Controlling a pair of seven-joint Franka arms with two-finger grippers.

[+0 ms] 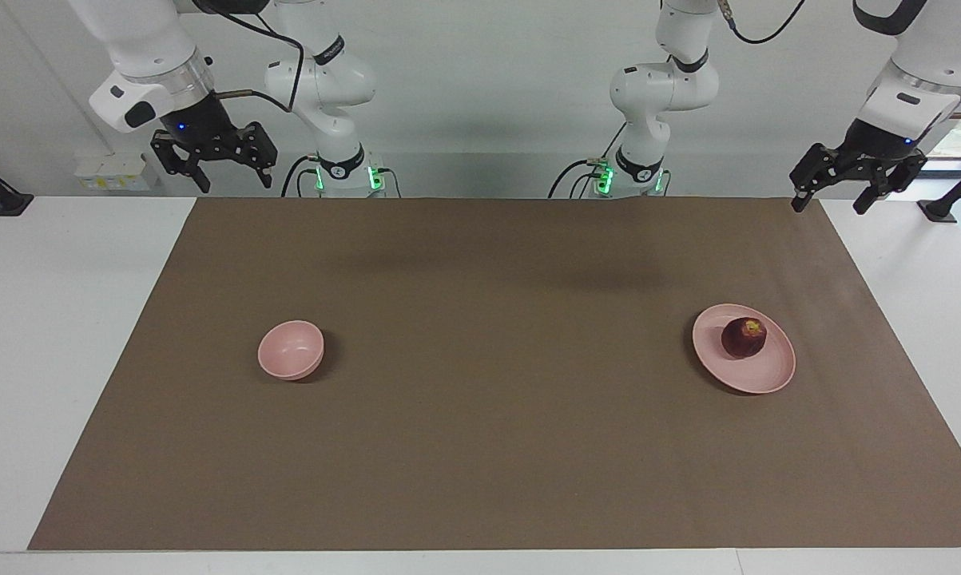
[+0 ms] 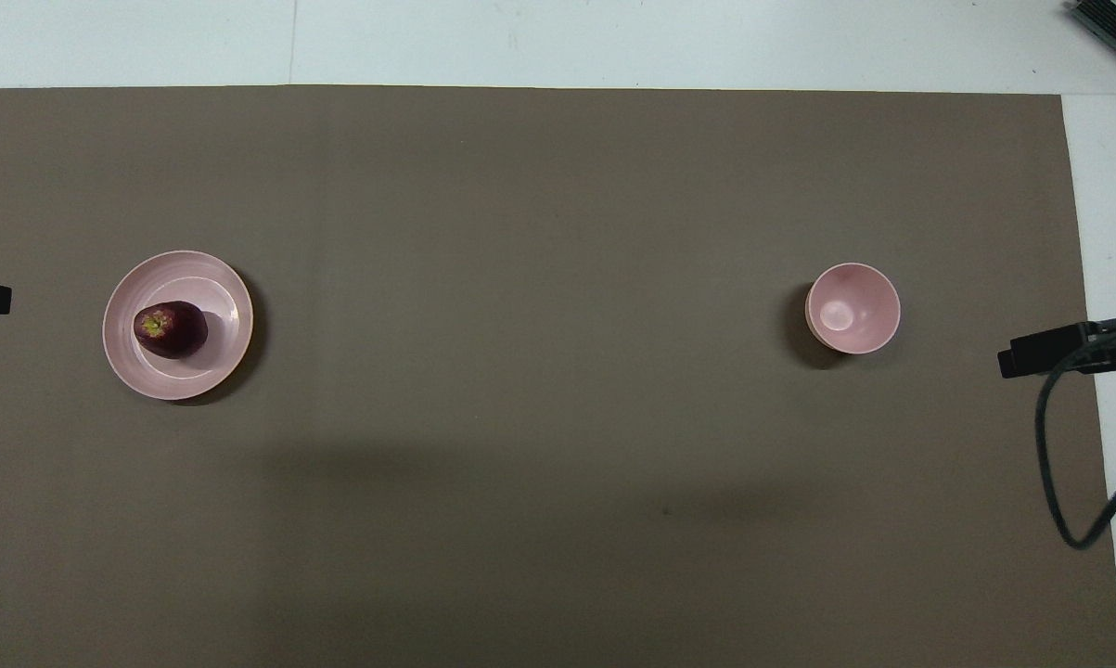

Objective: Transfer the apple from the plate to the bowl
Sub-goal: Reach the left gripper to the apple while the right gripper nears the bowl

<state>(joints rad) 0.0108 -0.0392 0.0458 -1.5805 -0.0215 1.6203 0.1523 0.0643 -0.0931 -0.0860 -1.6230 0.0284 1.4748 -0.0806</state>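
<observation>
The dark red apple point(image 1: 743, 337) point(image 2: 171, 329) lies on the wide pale pink plate point(image 1: 756, 374) point(image 2: 214, 366) toward the left arm's end of the table. The small pale pink bowl point(image 1: 291, 350) point(image 2: 853, 309) stands empty toward the right arm's end. My left gripper point(image 1: 833, 200) is open and empty, raised over the mat's corner near its base. My right gripper point(image 1: 234, 184) is open and empty, raised over the mat's edge near its base. My left arm is moving.
A brown mat point(image 1: 480, 415) point(image 2: 539, 417) covers most of the white table point(image 1: 65, 319). A black cable point(image 2: 1058, 464) hangs by the right arm's end of the mat.
</observation>
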